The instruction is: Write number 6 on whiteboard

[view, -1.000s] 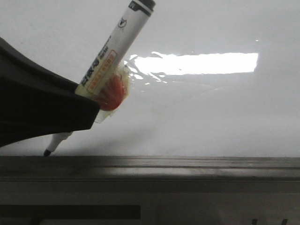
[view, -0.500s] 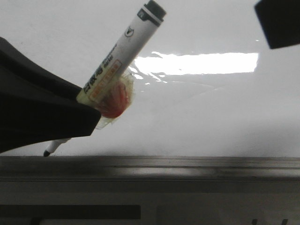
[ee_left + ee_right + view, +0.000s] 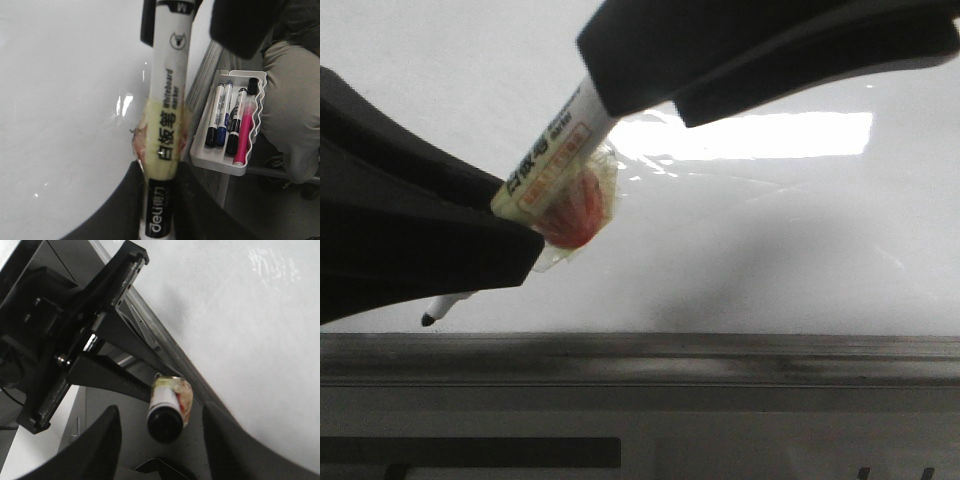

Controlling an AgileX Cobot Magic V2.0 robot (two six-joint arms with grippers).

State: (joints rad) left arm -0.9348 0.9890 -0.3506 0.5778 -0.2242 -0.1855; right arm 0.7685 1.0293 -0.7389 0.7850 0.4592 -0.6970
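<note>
A: Left gripper point(image 3: 510, 255) state?
B: Clamped on the marker point(image 3: 552, 158), low on the barrel. Pen tilted, black tip down just above the grey ledge point(image 3: 720, 355), clear of the whiteboard point(image 3: 770, 250) as far as front view shows.
A: Right gripper point(image 3: 162, 432)?
B: Fingers spread wide either side of the marker's cap end, not touching it (wrist view shows gaps both sides).
A: Number 6?
B: No ink visible on the board, only the glare patch point(image 3: 770, 135).
A: Anything else?
B: White tray point(image 3: 220, 160) of spare markers beside the board edge. Orange tape wad point(image 3: 578, 205) on the pen.
</note>
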